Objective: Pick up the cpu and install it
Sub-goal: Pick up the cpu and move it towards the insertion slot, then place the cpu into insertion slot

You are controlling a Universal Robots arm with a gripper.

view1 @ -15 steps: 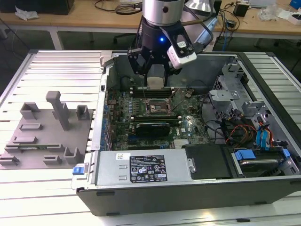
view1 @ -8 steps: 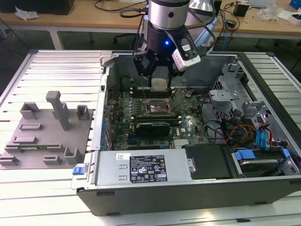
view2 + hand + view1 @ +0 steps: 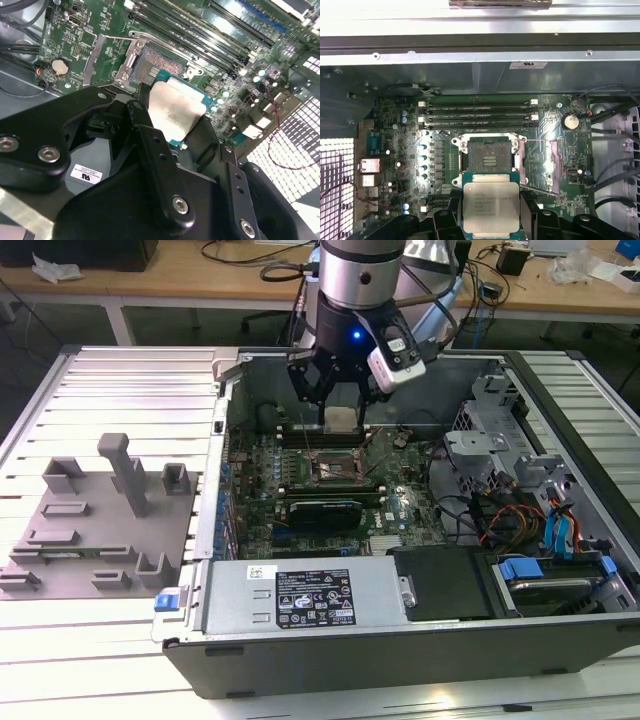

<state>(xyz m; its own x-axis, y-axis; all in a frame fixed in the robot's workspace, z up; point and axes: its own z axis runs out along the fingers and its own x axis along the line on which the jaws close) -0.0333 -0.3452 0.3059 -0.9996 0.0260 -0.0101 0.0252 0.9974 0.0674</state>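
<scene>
Silvery metal side up, the cpu is pinched in the tool. The black fingers are closed on two opposite edges, so the flat top and the underside stay untouched. I'd guess that edge grip is on purpose, since it keeps the chip level and leaves the contact side clear.

The chip is in the air above the socket and not seated in it. There's clear space between them in the exterior view. I can't tell from any angle whether it's dead centre over the socket or a bit off.

The socket's metal frame looks swung open beside it, so the dark contact bed is bare, which is what a chip going in needs.

Just beyond the socket are the long memory slots, and a coin battery sits near it on the same green board. The grey plastic tray with the upright posts is well away from the socket, outside the computer case on the ribbed worktop.
</scene>
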